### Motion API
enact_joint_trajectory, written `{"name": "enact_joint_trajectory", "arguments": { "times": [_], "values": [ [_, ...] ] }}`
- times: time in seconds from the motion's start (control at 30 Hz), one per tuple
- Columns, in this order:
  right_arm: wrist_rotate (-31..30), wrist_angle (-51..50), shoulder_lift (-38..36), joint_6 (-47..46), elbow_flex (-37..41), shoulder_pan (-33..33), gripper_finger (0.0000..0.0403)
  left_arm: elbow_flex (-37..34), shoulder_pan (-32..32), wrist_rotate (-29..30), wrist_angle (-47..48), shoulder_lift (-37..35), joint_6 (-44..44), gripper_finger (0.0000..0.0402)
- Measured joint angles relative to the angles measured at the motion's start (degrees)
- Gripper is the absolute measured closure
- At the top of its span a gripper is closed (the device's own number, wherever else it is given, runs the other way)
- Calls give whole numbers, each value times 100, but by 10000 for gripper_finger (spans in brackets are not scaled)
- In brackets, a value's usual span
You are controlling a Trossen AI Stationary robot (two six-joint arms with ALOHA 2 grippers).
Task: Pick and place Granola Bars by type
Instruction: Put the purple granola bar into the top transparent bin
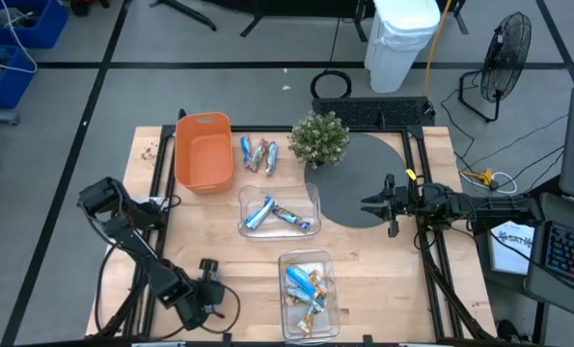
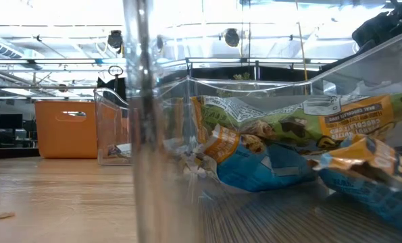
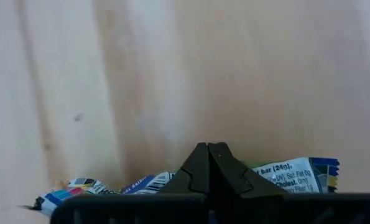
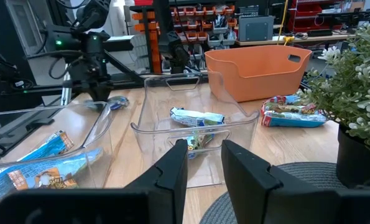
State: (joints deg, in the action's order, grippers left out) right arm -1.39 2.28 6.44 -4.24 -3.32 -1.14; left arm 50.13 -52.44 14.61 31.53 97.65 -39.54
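The left tool point(image 3: 208, 155) is pressed together on a granola bar point(image 3: 296, 176), held low over the bare tabletop point(image 1: 238, 270). The right tool point(image 4: 203, 158) waits spread over the dark mat point(image 1: 354, 178); beyond it, more bars point(image 4: 197, 117) lie in a clear bin point(image 4: 148, 106).

I see an orange bin point(image 1: 203, 151), blue-and-silver bars point(image 1: 270, 214) in one clear bin ahead of the right jaws, and blue and gold bars point(image 1: 305, 288) in the other.

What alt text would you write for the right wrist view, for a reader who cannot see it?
The right gripper, open, faces a clear bin holding granola bars. An orange bin stands beyond it, with more bars and a potted plant beside it.
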Motion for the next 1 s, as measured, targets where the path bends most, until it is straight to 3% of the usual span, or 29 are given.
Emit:
{"name": "enact_joint_trajectory", "arguments": {
  "times": [0.43,0.63,0.87,1.0],
  "values": [
    [0,2,0,0,1,0,314,0,662,-10,858,0,257,399],
    [0,1,0,1,1,-1,314,-3,844,257,1214,-155,638,399],
    [0,1,-1,0,0,-1,314,319,869,1104,1040,-998,1157,399],
    [0,0,0,-1,1,-1,314,467,767,1301,700,-1655,1546,400]
  ]
}}
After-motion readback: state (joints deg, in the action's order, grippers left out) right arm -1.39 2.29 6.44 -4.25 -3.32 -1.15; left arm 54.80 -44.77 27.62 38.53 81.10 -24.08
